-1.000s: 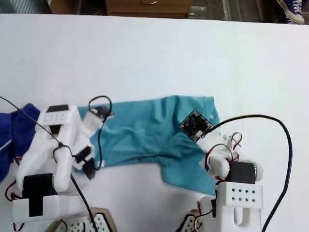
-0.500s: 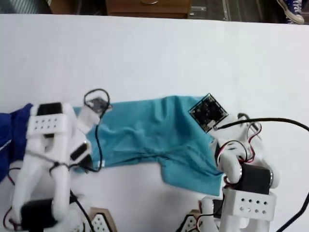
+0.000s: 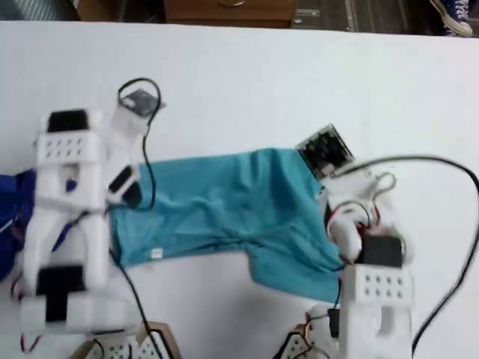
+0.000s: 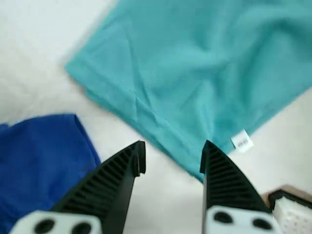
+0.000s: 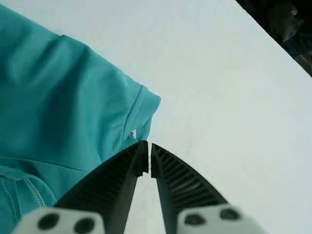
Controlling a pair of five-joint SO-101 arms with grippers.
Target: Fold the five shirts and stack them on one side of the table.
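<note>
The left arm (image 3: 71, 187) hides part of the blue shirt (image 3: 9, 202).

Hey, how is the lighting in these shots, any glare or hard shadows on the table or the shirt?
High view: even light, the white table bright with no hot spots, and soft shading in the creases of the teal shirt. Left wrist view: only a faint darker line along the shirt's hem. Right wrist view: the table is evenly lit, and the room past its edge is dark.

Bright, even light with faint, soft shadows
</note>
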